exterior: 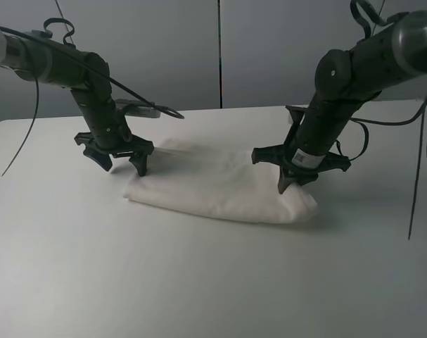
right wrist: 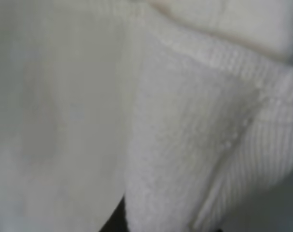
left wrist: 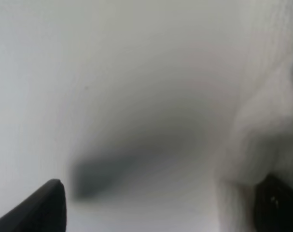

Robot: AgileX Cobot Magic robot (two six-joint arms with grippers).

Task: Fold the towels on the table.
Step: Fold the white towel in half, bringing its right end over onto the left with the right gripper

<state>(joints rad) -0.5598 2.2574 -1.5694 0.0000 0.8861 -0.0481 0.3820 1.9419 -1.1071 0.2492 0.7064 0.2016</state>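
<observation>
Exterior high view puts the towel (exterior: pixel 220 189) on the white surface (exterior: pixel 65 274), nearer the far edge than the near one and roughly midway between the side edges. It lies as a thick, layered-looking slab.

The right claw (exterior: pixel 285 184) is closed down on the cloth at the end of the towel toward the right edge, and terry fills its wrist view. The left claw (exterior: pixel 123 167) stands spread wide at the opposite end with nothing in it. One of its fingers (left wrist: pixel 276 205) sits against the cloth, while the other is over bare surface.

The biggest risk, as I judge it, is an uneven lift. If only the right side rises, the towel drags and skews, and the layers slide apart. Next, the left claw may close on too little cloth, or scrape the surface, because it straddles the towel's border. Least, the right pinch may catch only the top layer, which would peel open.
</observation>
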